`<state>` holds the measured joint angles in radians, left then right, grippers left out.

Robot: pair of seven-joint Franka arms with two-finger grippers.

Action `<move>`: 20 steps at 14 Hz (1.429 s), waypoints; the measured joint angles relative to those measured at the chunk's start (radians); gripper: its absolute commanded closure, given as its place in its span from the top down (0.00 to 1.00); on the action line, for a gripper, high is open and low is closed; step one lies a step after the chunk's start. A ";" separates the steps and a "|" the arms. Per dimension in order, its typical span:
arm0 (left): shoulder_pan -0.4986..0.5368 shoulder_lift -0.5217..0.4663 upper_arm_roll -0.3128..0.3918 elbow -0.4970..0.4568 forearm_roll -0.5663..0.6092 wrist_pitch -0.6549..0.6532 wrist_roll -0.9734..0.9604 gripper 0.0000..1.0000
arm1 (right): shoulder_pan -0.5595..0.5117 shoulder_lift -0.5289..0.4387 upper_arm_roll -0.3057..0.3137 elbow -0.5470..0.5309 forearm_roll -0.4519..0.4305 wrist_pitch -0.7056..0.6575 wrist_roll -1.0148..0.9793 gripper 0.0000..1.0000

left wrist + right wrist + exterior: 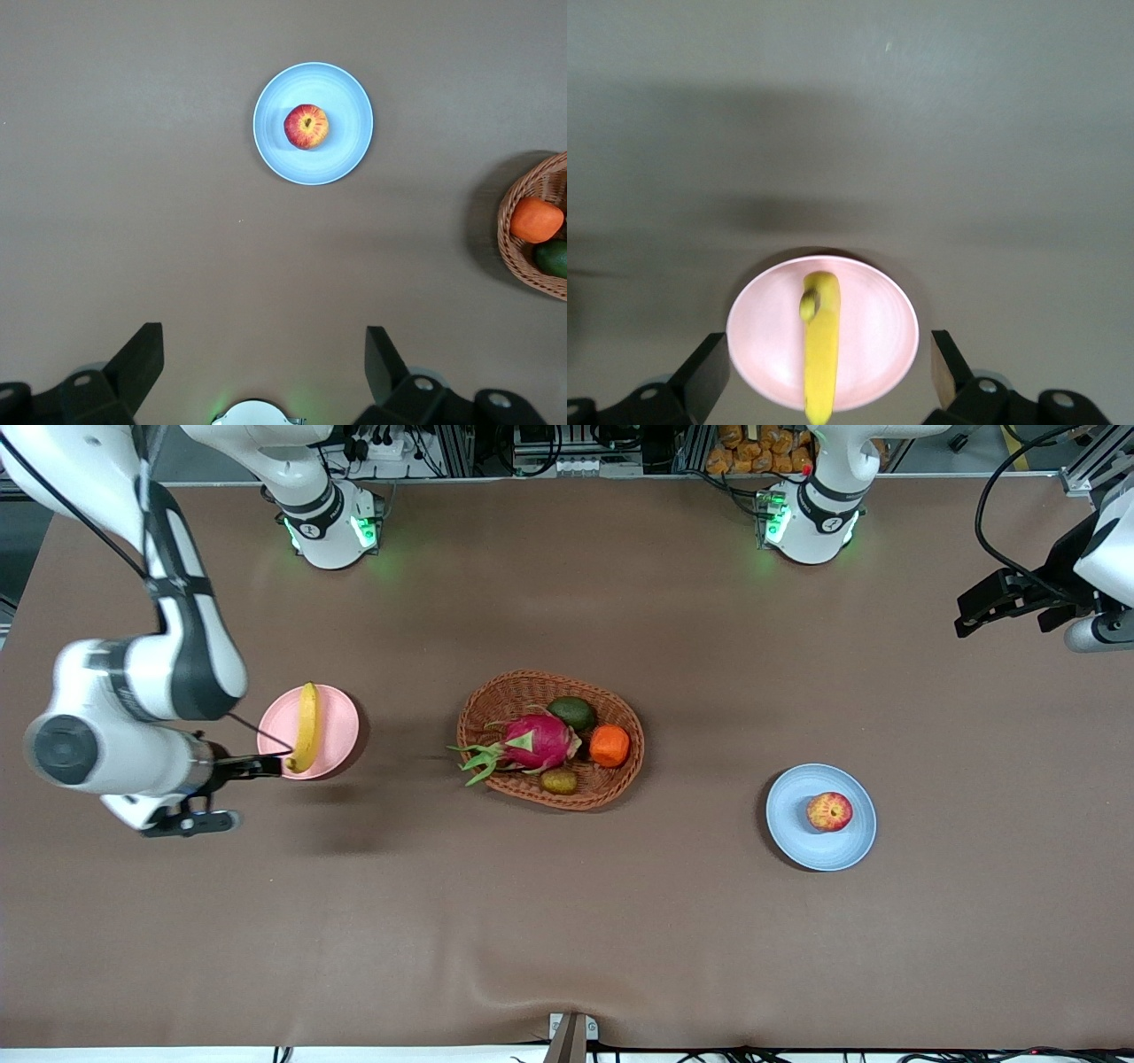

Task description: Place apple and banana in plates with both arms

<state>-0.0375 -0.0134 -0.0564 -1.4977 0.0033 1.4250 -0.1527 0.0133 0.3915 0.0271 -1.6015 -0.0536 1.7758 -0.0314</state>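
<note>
plates: 2. Pink plate (pixel 332 731) toward the right arm's end of the table, blue plate (pixel 821 841) toward the left arm's end and nearer the front camera.
banana: 1. The banana (pixel 306 726) lies across the pink plate, its nearer tip over the rim.
apple: 1. The apple (pixel 829 811) sits on the blue plate, slightly off centre.
basket: 1. Wicker basket (pixel 505 700) between the two plates, apart from both.
basket contents: 4 fruits: dragon fruit (pixel 532 742), orange (pixel 609 745), avocado (pixel 571 714), kiwi (pixel 558 781). Dragon fruit's green tips stick out over the rim.
arms: 2, bases lit green.
right arm: forearm bent low over its end of the table, wrist turned so the fingers point nearly straight down.
right gripper (pixel 230 793): jaws spread wide, nothing between them. Upper finger tip lines up with the banana's nearer tip in the front view but is well above it, not touching. In the right wrist view both fingers (pixel 704 376) flank the plate and the banana runs down the gap.
left arm: pulled out to its end of the table, waiting, well apart from the blue plate.
left gripper (pixel 997 602): jaws wide apart, holding nothing. Left wrist view shows the blue plate and apple well off from the fingers (pixel 142 359).
</note>
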 measured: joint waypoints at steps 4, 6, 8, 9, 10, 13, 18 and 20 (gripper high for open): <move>0.001 0.000 0.001 0.001 0.000 -0.001 0.000 1.00 | -0.002 -0.020 -0.002 0.241 0.000 -0.231 -0.060 1.00; 0.001 0.000 0.001 0.001 0.000 -0.002 0.000 1.00 | -0.020 -0.028 -0.003 0.321 0.000 -0.335 -0.080 1.00; 0.001 0.000 0.002 0.002 0.000 -0.003 0.000 1.00 | -0.035 -0.035 -0.003 0.421 0.002 -0.479 -0.136 1.00; 0.002 0.000 0.003 0.002 0.000 -0.003 0.000 1.00 | -0.037 -0.049 -0.003 0.456 0.002 -0.520 -0.157 1.00; 0.002 0.000 0.004 0.002 0.000 -0.004 0.000 1.00 | -0.037 -0.067 -0.002 0.475 0.002 -0.539 -0.164 1.00; 0.002 0.000 0.004 0.003 0.000 -0.009 0.000 1.00 | -0.037 -0.161 -0.001 0.472 0.018 -0.562 -0.117 1.00; 0.002 0.000 0.008 0.004 0.000 -0.011 0.000 1.00 | -0.037 -0.366 0.000 0.213 0.031 -0.478 -0.057 1.00; 0.003 0.000 0.009 0.005 0.000 -0.012 0.000 1.00 | -0.037 -0.414 0.002 0.142 0.031 -0.464 -0.056 1.00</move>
<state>-0.0347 -0.0137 -0.0479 -1.4927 0.0034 1.4132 -0.1527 -0.0238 -0.0225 0.0291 -1.4599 -0.0226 1.3120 -0.0876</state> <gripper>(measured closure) 0.000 0.000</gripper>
